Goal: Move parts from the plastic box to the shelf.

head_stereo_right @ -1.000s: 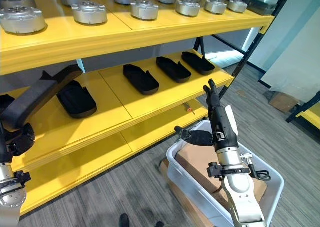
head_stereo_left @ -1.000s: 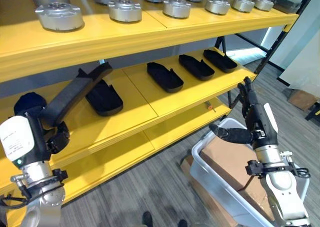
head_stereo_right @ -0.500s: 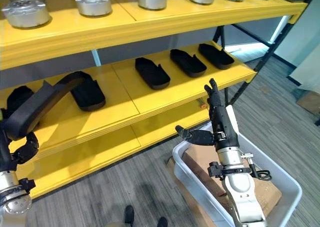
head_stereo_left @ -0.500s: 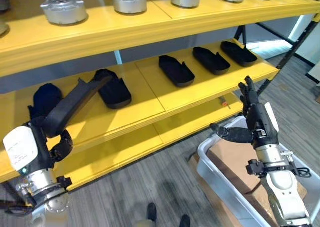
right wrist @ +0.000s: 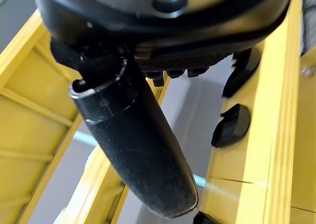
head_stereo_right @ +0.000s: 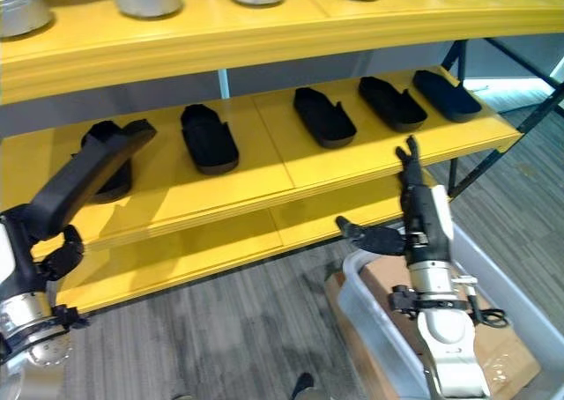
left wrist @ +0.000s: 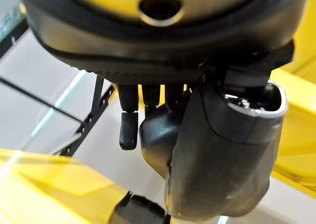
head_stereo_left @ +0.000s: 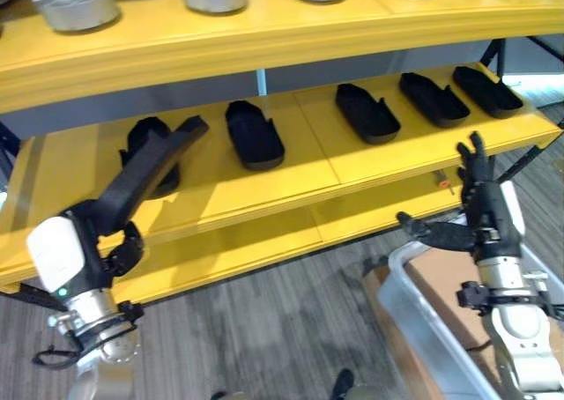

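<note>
Left eye view: left hand (head_stereo_left: 106, 241) fingers clamp a black part (head_stereo_left: 145, 173); right hand (head_stereo_left: 483, 215) upright, fingers apart.

A long black part (head_stereo_left: 141, 176) juts up at a slant from the left robot hand (head_stereo_left: 110, 241). Five like black parts (head_stereo_right: 209, 138) lie along the yellow shelf (head_stereo_right: 264, 166). The clear plastic box (head_stereo_right: 379, 329) sits on the floor.

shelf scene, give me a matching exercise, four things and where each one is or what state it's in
Things:
1. left hand
2. right hand
3. metal parts
4. plastic box

Places or states:
a. on the top shelf
b. on the floor, cardboard inside
c. open, holding nothing
d. shut on a long black part

Pairs: 1-d, 2-c, 3-a, 4-b
</note>
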Motion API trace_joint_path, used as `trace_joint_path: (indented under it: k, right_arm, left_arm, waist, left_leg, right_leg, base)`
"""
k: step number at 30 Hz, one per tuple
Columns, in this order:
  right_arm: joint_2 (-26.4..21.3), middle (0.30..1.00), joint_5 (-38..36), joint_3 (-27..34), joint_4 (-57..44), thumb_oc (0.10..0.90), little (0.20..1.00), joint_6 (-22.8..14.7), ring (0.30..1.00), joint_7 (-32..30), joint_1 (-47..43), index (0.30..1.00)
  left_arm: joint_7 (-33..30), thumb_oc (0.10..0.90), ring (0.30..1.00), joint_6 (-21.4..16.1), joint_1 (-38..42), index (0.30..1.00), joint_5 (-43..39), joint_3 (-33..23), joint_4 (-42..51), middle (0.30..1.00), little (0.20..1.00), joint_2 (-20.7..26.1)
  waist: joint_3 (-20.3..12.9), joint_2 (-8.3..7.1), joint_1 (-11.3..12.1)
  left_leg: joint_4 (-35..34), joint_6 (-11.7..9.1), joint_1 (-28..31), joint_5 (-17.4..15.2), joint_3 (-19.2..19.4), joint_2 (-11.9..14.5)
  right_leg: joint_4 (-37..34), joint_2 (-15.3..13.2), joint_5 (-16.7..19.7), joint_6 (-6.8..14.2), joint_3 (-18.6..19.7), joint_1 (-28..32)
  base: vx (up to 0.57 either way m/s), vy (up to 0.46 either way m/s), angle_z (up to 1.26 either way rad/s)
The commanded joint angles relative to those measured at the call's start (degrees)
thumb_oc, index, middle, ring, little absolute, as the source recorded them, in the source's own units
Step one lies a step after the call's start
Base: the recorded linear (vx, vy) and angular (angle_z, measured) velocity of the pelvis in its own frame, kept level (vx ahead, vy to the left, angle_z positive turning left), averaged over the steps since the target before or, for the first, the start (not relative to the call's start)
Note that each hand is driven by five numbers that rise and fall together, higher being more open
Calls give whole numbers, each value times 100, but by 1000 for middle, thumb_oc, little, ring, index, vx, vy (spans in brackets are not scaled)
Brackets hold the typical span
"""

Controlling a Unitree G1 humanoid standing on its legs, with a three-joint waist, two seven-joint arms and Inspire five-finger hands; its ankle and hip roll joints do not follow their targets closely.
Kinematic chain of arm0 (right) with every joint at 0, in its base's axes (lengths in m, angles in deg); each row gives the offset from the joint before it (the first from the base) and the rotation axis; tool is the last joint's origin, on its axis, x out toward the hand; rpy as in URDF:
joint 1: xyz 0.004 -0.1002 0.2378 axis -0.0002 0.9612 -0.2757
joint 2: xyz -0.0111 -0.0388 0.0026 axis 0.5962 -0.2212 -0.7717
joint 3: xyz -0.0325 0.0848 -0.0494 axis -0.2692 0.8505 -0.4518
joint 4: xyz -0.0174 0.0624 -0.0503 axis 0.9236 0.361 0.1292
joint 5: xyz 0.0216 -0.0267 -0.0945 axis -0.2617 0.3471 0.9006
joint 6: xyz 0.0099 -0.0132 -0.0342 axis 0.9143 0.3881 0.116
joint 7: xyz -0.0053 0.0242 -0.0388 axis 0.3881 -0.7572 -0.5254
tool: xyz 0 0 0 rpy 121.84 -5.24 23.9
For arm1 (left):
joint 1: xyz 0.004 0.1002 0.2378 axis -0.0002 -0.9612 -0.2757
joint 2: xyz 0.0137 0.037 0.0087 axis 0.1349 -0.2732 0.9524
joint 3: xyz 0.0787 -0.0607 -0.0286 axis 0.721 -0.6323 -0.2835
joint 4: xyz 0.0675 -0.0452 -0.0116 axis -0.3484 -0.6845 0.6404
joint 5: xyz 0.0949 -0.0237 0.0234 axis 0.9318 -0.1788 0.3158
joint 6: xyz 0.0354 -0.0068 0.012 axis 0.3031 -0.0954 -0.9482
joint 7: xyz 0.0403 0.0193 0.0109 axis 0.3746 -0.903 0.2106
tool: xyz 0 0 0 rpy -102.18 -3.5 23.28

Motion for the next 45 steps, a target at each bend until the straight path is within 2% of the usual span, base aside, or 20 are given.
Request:
trace_joint_path:
  k: [1, 2, 5, 8, 18, 22, 23, 25, 28, 30, 31, 32, 33, 34, 36, 37, 38, 39, 41, 45]
  right_arm:
    - [-231, 1000, 15, 90, -376, 900, 1000, -725, 1000, -149, -487, 1000]
    - [-134, 1000, 62, 120, -351, 900, 1000, -731, 1000, -205, -449, 1000]
    - [-88, 1000, 101, 117, -346, 900, 1000, -721, 1000, -225, -430, 1000]
    - [1, 1000, 248, -6, -283, 900, 1000, -655, 1000, -260, -475, 1000]
    - [168, 1000, 238, -83, -139, 900, 1000, -549, 1000, -207, -371, 1000]
    - [187, 1000, 299, -232, -129, 900, 1000, -533, 1000, -169, -482, 1000]
    - [215, 1000, 361, -335, -140, 900, 1000, -537, 1000, -161, -552, 1000]
    - [253, 1000, 439, -421, -118, 900, 1000, -525, 1000, -151, -622, 1000]
    - [265, 1000, 540, -536, -93, 900, 1000, -521, 1000, -112, -684, 1000]
    - [287, 1000, 559, -655, -31, 900, 1000, -498, 1000, -113, -767, 1000]
    - [301, 1000, 543, -698, -26, 900, 1000, -493, 1000, -111, -791, 1000]
    - [304, 1000, 542, -703, -17, 900, 1000, -493, 1000, -112, -807, 1000]
    - [306, 1000, 547, -745, -3, 900, 1000, -487, 1000, -108, -847, 1000]
    - [307, 1000, 525, -752, 34, 900, 1000, -483, 1000, -83, -854, 1000]
    - [278, 1000, 484, -696, 77, 900, 1000, -476, 1000, -20, -810, 1000]
    - [224, 1000, 408, -624, 56, 900, 1000, -512, 1000, -19, -792, 1000]
    - [200, 1000, 360, -544, 44, 900, 1000, -564, 1000, -23, -735, 1000]
    - [171, 1000, 363, -462, -5, 900, 1000, -576, 1000, -47, -669, 1000]
    - [153, 1000, 346, -390, -30, 900, 1000, -581, 1000, -46, -586, 1000]
    - [74, 1000, 288, -274, -31, 900, 1000, -559, 1000, -33, -575, 1000]
  left_arm:
    - [-698, 400, 300, -415, 337, 300, -192, -765, 718, 300, 300, 210]
    - [-717, 400, 300, -442, 393, 300, -189, -731, 746, 300, 300, 227]
    - [-725, 400, 300, -435, 394, 300, -196, -711, 737, 300, 300, 252]
    - [-813, 400, 300, -389, 381, 300, -165, -700, 728, 300, 300, 300]
    - [-913, 400, 300, -279, 178, 300, -161, -833, 668, 300, 300, 224]
    - [-993, 400, 300, -230, 29, 300, -138, -907, 663, 300, 300, 197]
    - [-1033, 400, 300, -191, -21, 300, -98, -921, 675, 300, 300, 185]
    - [-1039, 400, 300, -146, -42, 300, -35, -950, 704, 300, 300, 196]
    - [-1048, 400, 300, -106, -12, 300, 34, -965, 721, 300, 300, 240]
    - [-1016, 400, 300, -106, 54, 300, 17, -953, 707, 300, 300, 287]
    - [-1001, 400, 300, -106, 47, 300, 6, -954, 722, 300, 300, 313]
    - [-996, 400, 300, -105, 54, 300, 0, -962, 720, 300, 300, 320]
    - [-990, 400, 300, -107, 69, 300, -22, -972, 731, 300, 300, 332]
    - [-954, 400, 300, -93, 83, 300, -24, -972, 742, 300, 300, 340]
    - [-869, 400, 300, -104, 150, 300, -71, -956, 730, 300, 300, 354]
    - [-800, 400, 300, -137, 229, 300, -129, -964, 696, 300, 300, 367]
    - [-745, 400, 300, -120, 314, 300, -128, -894, 631, 300, 300, 352]
    - [-677, 400, 300, -135, 425, 300, -120, -803, 567, 300, 300, 387]
    - [-606, 400, 300, -170, 441, 300, -53, -703, 515, 300, 300, 393]
    - [-467, 400, 300, -242, 365, 300, -1, -637, 545, 300, 300, 434]
  waist:
    - [-668, 56, 112]
    - [-688, 67, 131]
    - [-690, 31, 140]
    - [-685, -82, 200]
    - [-698, -372, 300]
    - [-695, -475, 388]
    - [-680, -495, 439]
    - [-649, -512, 489]
    - [-495, -494, 524]
    - [-409, -374, 582]
    - [-343, -343, 610]
    - [-329, -333, 607]
    - [-272, -297, 623]
    - [-237, -266, 574]
    - [-204, -244, 405]
    - [-235, -179, 360]
    - [-239, -243, 267]
    - [-289, -256, 186]
    - [-375, -267, 138]
    - [-537, -192, 115]
  left_leg:
    - [-419, 93, 273, 5, -13, 275]
    - [-710, 105, 368, -73, 27, 120]
    - [-917, 141, 486, -59, 44, -15]
    - [-1034, 264, 507, -149, 123, -339]
    - [-1034, 488, 411, -381, 93, -767]
    - [-1034, 713, 429, -527, 86, -1072]
    - [-1034, 835, 452, -606, 77, -1249]
    - [-1034, 956, 461, -673, 76, -1430]
    - [-1034, 1153, 500, -741, 96, -1678]
    - [-1034, 1221, 594, -888, 42, -1715]
    - [-1034, 1260, 575, -866, 88, -1753]
    - [-1034, 1265, 594, -908, 73, -1738]
    - [-1034, 1289, 592, -918, 120, -1739]
    - [-1034, 1304, 592, -932, 157, -1721]
    - [-1034, 1318, 590, -905, 153, -1711]
    - [-1034, 1220, 562, -852, 198, -1638]
    - [-1034, 1154, 493, -747, 247, -1676]
    - [-1034, 1067, 454, -722, 163, -1636]
    - [-1034, 993, 424, -686, 153, -1593]
    - [-1034, 915, 459, -611, 236, -1507]
  right_leg:
    - [-170, 161, -269, 158, 451, -169]
    - [-146, 29, -198, 242, 384, -142]
    - [-125, -72, -161, 313, 366, -119]
    - [-209, -346, 132, 453, 227, -99]
    - [-432, -768, 688, 768, 197, -83]
    - [-499, -999, 950, 890, 341, -138]
    - [-485, -1135, 1109, 936, 421, -193]
    - [-400, -1277, 1267, 965, 525, -297]
    - [87, -1531, 1566, 946, 817, -595]
    - [466, -1632, 1592, 981, 797, -714]
    - [623, -1654, 1611, 945, 633, -789]
    - [714, -1654, 1551, 951, 659, -815]
    - [939, -1646, 1454, 937, 509, -916]
    - [1195, -1476, 1213, 899, 458, -1031]
    - [1224, -765, 685, 723, 697, -1348]
    - [912, -171, 324, 550, 728, -1447]
    - [419, 199, 295, 382, 744, -1463]
    - [48, 349, 334, 376, 1030, -1348]
    - [-239, 495, 376, 340, 1199, -1144]
    - [-490, 513, 396, 321, 1013, -870]
  base:
    - [80, 352, 43]
    - [82, 360, 27]
    - [45, 187, 40]
    - [9, 194, 18]
    - [22, 124, 1]
    - [53, 176, -2]
    - [52, 273, -5]
    - [42, 284, -14]
    - [7, 272, -19]
    - [58, 287, -21]
    - [51, 196, -17]
    - [-23, 156, -24]
    - [18, 143, -30]
    - [26, 179, -37]
    - [89, 101, -35]
    - [103, -38, -24]
    - [170, -158, 6]
    - [137, -173, 49]
    - [152, -142, 84]
    - [122, -96, 20]
